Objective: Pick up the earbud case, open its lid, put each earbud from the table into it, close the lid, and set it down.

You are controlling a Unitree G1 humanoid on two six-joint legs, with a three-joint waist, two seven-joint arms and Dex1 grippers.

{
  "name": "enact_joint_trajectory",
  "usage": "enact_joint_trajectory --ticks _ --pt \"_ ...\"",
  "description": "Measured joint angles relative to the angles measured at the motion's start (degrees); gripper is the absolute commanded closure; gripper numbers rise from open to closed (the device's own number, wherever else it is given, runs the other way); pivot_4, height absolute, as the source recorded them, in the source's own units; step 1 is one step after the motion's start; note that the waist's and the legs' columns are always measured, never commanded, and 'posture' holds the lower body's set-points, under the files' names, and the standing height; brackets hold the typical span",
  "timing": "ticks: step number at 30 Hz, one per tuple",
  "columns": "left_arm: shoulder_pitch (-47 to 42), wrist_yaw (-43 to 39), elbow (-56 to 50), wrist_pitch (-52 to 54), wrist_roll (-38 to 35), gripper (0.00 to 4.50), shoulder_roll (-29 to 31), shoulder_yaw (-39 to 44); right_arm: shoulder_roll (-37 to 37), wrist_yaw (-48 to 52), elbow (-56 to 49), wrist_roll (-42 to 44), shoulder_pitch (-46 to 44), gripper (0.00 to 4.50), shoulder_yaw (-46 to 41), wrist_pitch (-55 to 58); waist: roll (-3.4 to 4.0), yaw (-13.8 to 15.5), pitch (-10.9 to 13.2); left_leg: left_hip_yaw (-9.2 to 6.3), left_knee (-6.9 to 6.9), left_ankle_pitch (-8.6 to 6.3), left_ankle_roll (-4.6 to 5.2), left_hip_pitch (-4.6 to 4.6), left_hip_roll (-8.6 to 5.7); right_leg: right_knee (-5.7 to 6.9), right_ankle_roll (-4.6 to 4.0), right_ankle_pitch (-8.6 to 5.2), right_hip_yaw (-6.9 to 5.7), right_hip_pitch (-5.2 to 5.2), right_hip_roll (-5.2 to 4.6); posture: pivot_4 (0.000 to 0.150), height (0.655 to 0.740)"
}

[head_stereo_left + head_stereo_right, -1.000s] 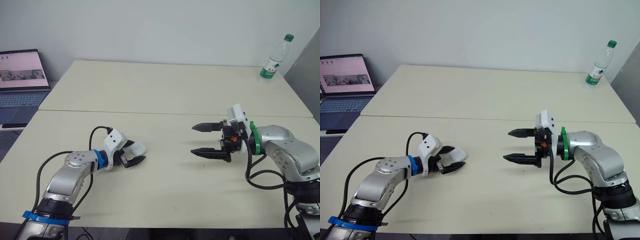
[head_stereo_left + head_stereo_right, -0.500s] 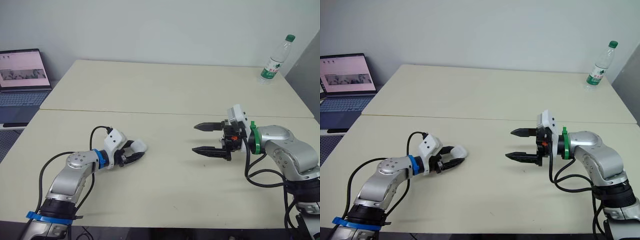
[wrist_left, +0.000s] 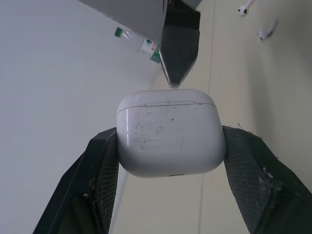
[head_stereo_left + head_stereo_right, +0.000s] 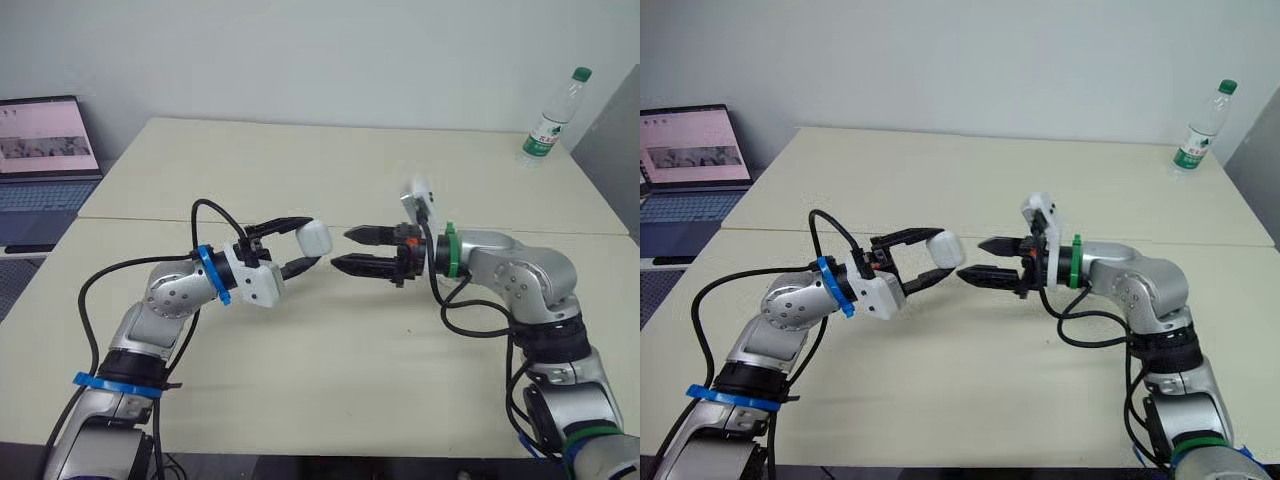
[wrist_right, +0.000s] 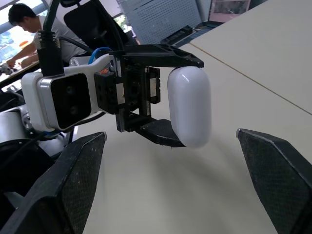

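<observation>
Two black fingers (image 3: pixel 100 168) of the left gripper (image 4: pixel 938 254) clamp the white earbud case (image 4: pixel 314 238) in the air above the middle of the table (image 4: pixel 330 170), one finger at each end of its long axis. The lid is closed, and the lid end points right at the right gripper (image 4: pixel 341 249). That gripper's tips hover just right of the case, jaws fully open and empty. An earbud (image 3: pixel 267 30) and a second earbud (image 3: pixel 242 8) lie loose on the tabletop.
</observation>
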Motion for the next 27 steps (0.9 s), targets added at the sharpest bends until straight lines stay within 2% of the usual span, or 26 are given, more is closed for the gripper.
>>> enact_joint_trajectory --ticks 11,19,22,27 --pt "-1.77 3.40 3.00 -7.87 1.72 1.73 -0.03 -1.37 6.71 -5.26 0.63 0.00 -0.08 0.00 0.23 1.99 0.00 -0.39 0.00 0.06 0.00 0.00 0.01 0.00 0.02 0.12 0.01 0.00 0.01 -0.12 0.02 0.150 0.7400" --pt "-1.27 3.40 2.69 -8.14 1.72 1.73 0.20 -1.83 7.16 -6.11 0.63 0.13 -0.08 0.00 0.19 3.06 0.00 -0.41 0.00 0.06 0.00 0.00 0.01 -0.03 0.02 0.12 0.01 0.00 0.00 -0.15 0.02 0.150 0.7400" --pt "-1.28 3.40 2.70 -8.29 1.72 1.73 0.20 -1.97 7.11 -6.06 0.63 0.08 -0.08 0.57 0.19 3.05 0.00 -0.41 0.00 0.07 0.00 0.00 0.01 -0.03 0.02 0.12 0.01 0.00 0.00 -0.15 0.02 0.150 0.7400" --pt "-1.31 3.51 2.71 -8.37 1.72 1.73 0.20 -1.99 6.62 -5.63 0.63 -0.21 -0.08 2.33 0.40 2.50 0.00 -0.41 0.00 0.07 0.00 0.01 0.01 -0.03 0.02 0.12 0.01 0.00 0.01 -0.15 0.02 0.150 0.7400"
